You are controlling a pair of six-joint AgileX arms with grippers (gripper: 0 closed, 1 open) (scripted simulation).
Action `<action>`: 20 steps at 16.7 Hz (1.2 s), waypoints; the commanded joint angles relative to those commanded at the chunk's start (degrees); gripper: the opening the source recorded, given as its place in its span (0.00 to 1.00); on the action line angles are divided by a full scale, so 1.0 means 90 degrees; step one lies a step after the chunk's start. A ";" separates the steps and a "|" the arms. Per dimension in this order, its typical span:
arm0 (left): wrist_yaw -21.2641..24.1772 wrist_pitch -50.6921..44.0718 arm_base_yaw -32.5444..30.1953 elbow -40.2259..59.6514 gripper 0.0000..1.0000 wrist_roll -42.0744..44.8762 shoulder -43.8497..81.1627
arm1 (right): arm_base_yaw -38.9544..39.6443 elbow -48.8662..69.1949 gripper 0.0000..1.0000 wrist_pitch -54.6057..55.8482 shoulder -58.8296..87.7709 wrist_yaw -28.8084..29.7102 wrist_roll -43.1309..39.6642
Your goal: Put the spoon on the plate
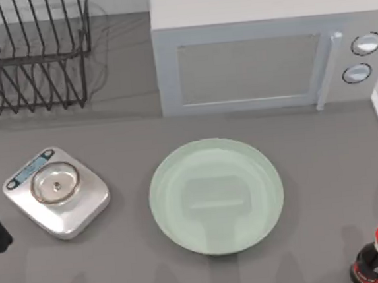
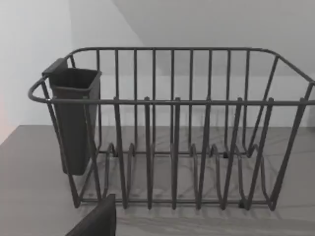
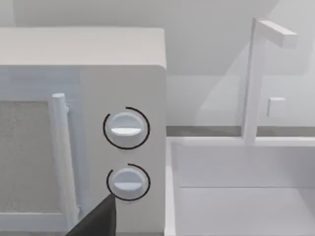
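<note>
I am looking at the large round mint-green glossy plate, lying bare at the middle of the grey bench. I am first needing to locate the spoon. How far my end effectors are open, I cannot tell.

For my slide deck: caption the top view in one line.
Mint-green plate at table centre, silver scale to its left, microwave behind, dish rack far left.

**Grey countertop with a white microwave at the back**

We look down on a grey table. A white microwave stands at its far edge, our landmark. Left of the microwave sits a dark wire dish rack. Right of it is a white sink with a tap. Behind it rises a pale wall.
</note>
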 joint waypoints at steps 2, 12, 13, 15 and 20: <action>0.0000 -0.0001 0.0000 0.0001 1.00 0.0001 0.0001 | 0.0000 0.0000 1.00 0.0000 0.0000 0.0000 0.0000; 0.0016 -0.2280 0.0791 0.2770 1.00 0.1357 0.3655 | 0.0000 0.0000 1.00 0.0000 0.0000 0.0000 0.0000; 0.0021 -0.2647 0.0913 0.3190 1.00 0.1566 0.4338 | 0.0000 0.0000 1.00 0.0000 0.0000 0.0000 0.0000; 0.0029 -0.3400 0.1165 0.4034 1.00 0.1987 0.5715 | 0.0000 0.0000 1.00 0.0000 0.0000 0.0000 0.0000; 0.0033 -0.5157 0.1769 0.6026 1.00 0.2980 0.8626 | 0.0000 0.0000 1.00 0.0000 0.0000 0.0000 0.0000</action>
